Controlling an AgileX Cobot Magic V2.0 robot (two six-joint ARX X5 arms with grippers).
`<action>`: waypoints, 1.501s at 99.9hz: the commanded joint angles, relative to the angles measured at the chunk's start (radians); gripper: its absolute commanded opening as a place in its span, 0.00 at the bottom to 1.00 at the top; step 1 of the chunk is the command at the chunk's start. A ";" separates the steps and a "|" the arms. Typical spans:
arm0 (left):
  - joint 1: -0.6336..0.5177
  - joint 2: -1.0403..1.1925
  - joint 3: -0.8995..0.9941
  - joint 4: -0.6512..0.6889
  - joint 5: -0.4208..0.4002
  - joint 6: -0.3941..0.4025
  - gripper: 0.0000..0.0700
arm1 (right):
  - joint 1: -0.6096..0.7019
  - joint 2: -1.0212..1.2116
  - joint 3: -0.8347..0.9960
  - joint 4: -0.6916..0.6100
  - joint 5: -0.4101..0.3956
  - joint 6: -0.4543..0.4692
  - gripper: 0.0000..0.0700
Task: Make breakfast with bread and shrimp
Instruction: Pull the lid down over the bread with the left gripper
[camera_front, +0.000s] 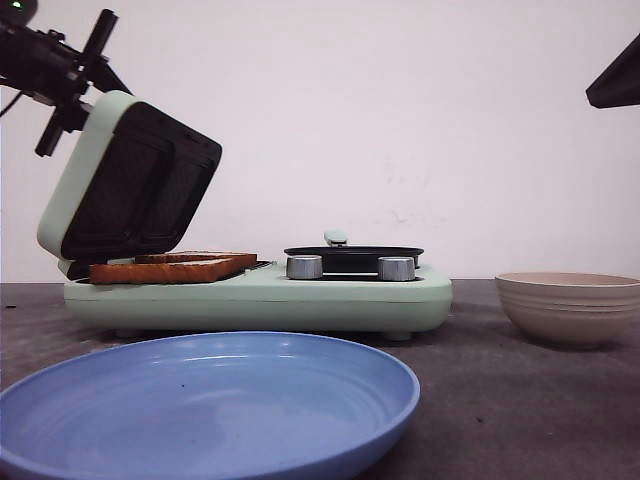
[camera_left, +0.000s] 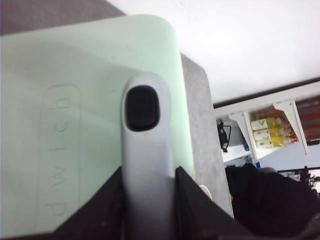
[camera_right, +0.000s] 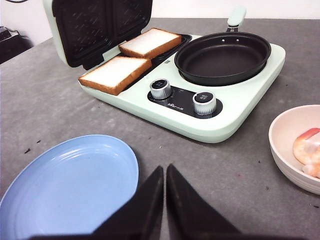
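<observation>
Two bread slices (camera_right: 115, 73) (camera_right: 150, 42) lie side by side on the lower plate of the mint-green sandwich maker (camera_front: 260, 295); the front view shows them from the side as bread (camera_front: 170, 268). Its lid (camera_front: 130, 185) stands half raised. My left gripper (camera_left: 149, 172) is shut on the lid's grey handle (camera_left: 145, 130) at the upper left of the front view. The shrimp (camera_right: 307, 150) lies in the beige bowl (camera_right: 287, 150). My right gripper (camera_right: 165, 170) is shut and empty, hovering over the table between the blue plate and the bowl.
A blue plate (camera_front: 200, 400) sits at the table's front, left of centre. A black frying pan (camera_right: 222, 56) rests on the appliance's right half, behind two silver knobs (camera_right: 161, 89) (camera_right: 204, 102). The beige bowl (camera_front: 570, 305) stands to the right of the appliance.
</observation>
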 joint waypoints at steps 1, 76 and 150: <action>-0.015 0.042 0.012 0.027 -0.024 0.085 0.01 | 0.006 0.003 0.005 0.007 -0.001 0.012 0.00; -0.211 0.042 0.012 -0.060 -0.309 0.258 0.01 | 0.006 0.003 0.005 0.007 -0.002 0.012 0.00; -0.321 0.048 0.012 -0.150 -0.650 0.387 0.01 | 0.006 0.003 0.005 0.007 -0.002 0.015 0.00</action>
